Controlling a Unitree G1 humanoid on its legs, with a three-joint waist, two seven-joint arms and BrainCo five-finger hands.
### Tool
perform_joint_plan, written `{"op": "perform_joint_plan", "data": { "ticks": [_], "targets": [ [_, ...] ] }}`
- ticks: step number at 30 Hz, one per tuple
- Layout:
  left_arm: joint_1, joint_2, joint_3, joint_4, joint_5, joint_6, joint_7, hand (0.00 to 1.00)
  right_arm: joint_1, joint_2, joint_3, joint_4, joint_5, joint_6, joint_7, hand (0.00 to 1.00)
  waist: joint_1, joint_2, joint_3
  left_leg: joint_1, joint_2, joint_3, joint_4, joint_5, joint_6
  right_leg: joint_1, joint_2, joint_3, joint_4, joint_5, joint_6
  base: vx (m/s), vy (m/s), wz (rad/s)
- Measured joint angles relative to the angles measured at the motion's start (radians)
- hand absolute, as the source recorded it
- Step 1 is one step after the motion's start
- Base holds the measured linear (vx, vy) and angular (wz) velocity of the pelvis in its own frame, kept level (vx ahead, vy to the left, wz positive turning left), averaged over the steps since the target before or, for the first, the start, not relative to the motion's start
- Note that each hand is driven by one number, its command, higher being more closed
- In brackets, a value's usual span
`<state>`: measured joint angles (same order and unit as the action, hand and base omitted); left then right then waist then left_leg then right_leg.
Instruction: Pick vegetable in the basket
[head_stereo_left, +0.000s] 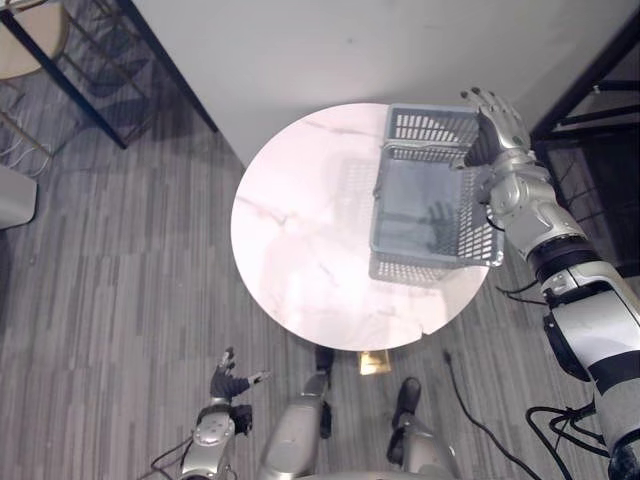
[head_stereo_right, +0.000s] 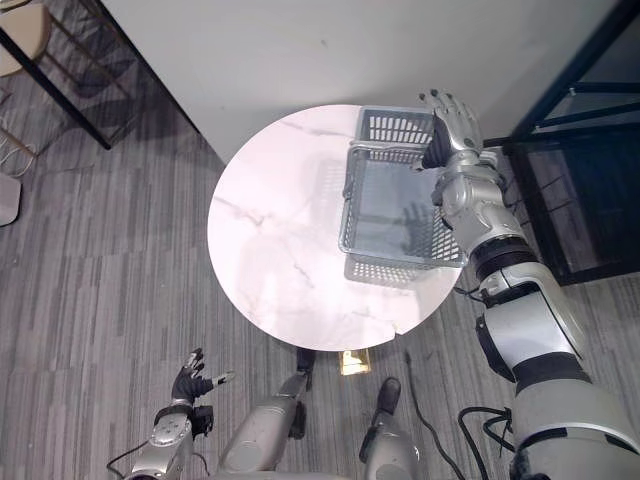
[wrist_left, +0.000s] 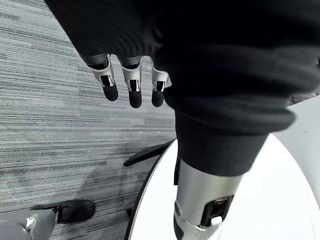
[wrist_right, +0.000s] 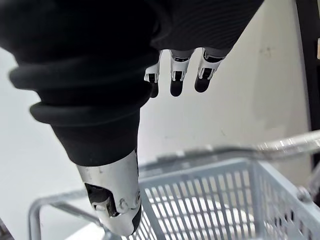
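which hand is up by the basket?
The right hand, fingers straight, above the grey basket at its far right corner; the left hand hangs low over the floor.

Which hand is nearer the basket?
Right. The right hand is up over the far right corner of the basket, fingers straight. The left hand hangs low above the floor, off the near edge of the table, well clear of the basket.

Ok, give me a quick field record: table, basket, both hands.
table: round, white marbled
basket: grey mesh, on the table's right side, its floor showing bare
right hand: open, fingers straight, raised at the basket's far right corner
left hand: open, held low on the robot's left, apart from the table
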<state>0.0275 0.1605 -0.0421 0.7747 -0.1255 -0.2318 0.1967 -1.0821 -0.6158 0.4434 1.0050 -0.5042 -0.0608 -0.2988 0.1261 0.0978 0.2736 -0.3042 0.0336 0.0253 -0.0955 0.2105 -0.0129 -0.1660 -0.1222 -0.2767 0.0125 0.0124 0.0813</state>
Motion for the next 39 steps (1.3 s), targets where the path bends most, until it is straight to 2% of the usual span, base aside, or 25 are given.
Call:
{"op": "perform_joint_plan", "data": {
  "ticks": [10, 14, 17, 23, 24, 31, 33, 34, 36, 37, 39],
  "targets": [
    [-0.011, 0.011, -0.034, -0.001, -0.001, -0.007, -0.001, 0.0, 0.01, -0.02, -0.003, 0.079, 0.063, 0.006, 0.067, 1.0, 0.0, 0.008, 0.026, -0.014, -0.001, -0.033, 0.0, 0.014, -0.005, -0.011, 0.002, -0.022, 0.026, -0.013, -0.006, -0.01, 0.008, 0.09],
    [-0.011, 0.01, -0.034, -0.001, 0.0, -0.006, -0.001, 0.0, 0.046, -0.021, -0.028, 0.07, 0.087, 0.006, 0.064, 1.0, -0.004, 0.004, 0.032, -0.004, -0.001, -0.033, 0.0, 0.014, -0.006, -0.002, 0.002, -0.021, 0.025, -0.013, -0.006, 0.0, 0.0, 0.0],
    [-0.011, 0.011, -0.032, -0.001, 0.001, -0.002, -0.001, 0.0, 0.105, -0.023, -0.07, 0.036, 0.102, 0.011, 0.062, 1.0, -0.006, -0.009, 0.04, 0.019, -0.001, -0.031, -0.001, 0.013, -0.006, 0.022, 0.003, -0.02, 0.02, -0.014, -0.006, 0.0, -0.002, -0.02],
    [-0.008, 0.01, -0.024, -0.001, 0.005, 0.028, -0.002, 0.0, 0.339, -0.01, -0.202, -0.222, 0.141, 0.021, 0.063, 1.0, -0.034, -0.036, 0.05, 0.055, 0.001, -0.005, -0.002, 0.01, -0.009, 0.043, 0.001, 0.012, 0.022, -0.013, -0.004, 0.0, 0.004, -0.13],
    [-0.004, 0.009, -0.012, -0.001, 0.011, 0.031, -0.002, 0.0, 0.415, 0.015, -0.251, -0.292, 0.156, 0.025, 0.064, 1.0, -0.036, -0.046, 0.048, 0.07, 0.003, 0.009, -0.002, 0.004, -0.009, 0.05, 0.001, 0.029, 0.022, -0.013, -0.003, 0.02, 0.009, -0.29],
    [0.048, 0.009, 0.104, -0.041, 0.023, 0.056, -0.022, 0.0, 0.866, 0.17, -0.502, -0.738, 0.302, 0.021, 0.067, 1.0, -0.108, -0.103, 0.003, 0.135, 0.009, 0.077, -0.002, -0.024, -0.008, 0.08, -0.001, 0.097, 0.019, -0.016, 0.009, 0.03, 0.001, -0.28],
    [0.065, 0.009, 0.127, -0.048, 0.026, 0.063, -0.023, 0.0, 0.943, 0.201, -0.56, -0.794, 0.329, 0.011, 0.07, 1.0, -0.116, -0.119, -0.026, 0.148, 0.01, 0.096, -0.001, -0.032, -0.01, 0.082, -0.001, 0.116, 0.018, -0.016, 0.009, 0.06, -0.001, -0.31],
    [0.078, 0.01, 0.137, -0.064, 0.041, 0.066, -0.023, 0.0, 1.0, 0.224, -0.607, -0.819, 0.365, -0.008, 0.08, 1.0, -0.117, -0.131, -0.043, 0.167, 0.012, 0.113, -0.001, -0.039, -0.011, 0.093, 0.0, 0.132, 0.018, -0.016, 0.009, 0.05, -0.005, -0.33],
    [0.1, 0.009, 0.141, -0.08, 0.056, 0.07, -0.024, 0.0, 1.064, 0.247, -0.649, -0.829, 0.422, -0.02, 0.088, 1.0, -0.124, -0.141, -0.072, 0.193, 0.014, 0.131, -0.001, -0.049, -0.011, 0.107, 0.0, 0.15, 0.017, -0.017, 0.01, 0.04, -0.003, -0.33],
    [0.114, 0.009, 0.145, -0.084, 0.059, 0.07, -0.029, 0.0, 1.094, 0.268, -0.67, -0.83, 0.459, -0.026, 0.096, 1.0, -0.141, -0.142, -0.087, 0.211, 0.015, 0.142, -0.001, -0.054, -0.012, 0.114, 0.0, 0.161, 0.018, -0.019, 0.013, 0.01, 0.004, -0.29],
    [0.127, 0.004, 0.167, -0.084, 0.061, 0.071, -0.045, 0.0, 1.135, 0.301, -0.702, -0.83, 0.517, -0.035, 0.111, 1.0, -0.151, -0.139, -0.106, 0.234, 0.017, 0.164, -0.002, -0.062, -0.017, 0.124, 0.001, 0.184, 0.018, -0.021, 0.016, 0.0, 0.008, -0.32]
  ]
}}
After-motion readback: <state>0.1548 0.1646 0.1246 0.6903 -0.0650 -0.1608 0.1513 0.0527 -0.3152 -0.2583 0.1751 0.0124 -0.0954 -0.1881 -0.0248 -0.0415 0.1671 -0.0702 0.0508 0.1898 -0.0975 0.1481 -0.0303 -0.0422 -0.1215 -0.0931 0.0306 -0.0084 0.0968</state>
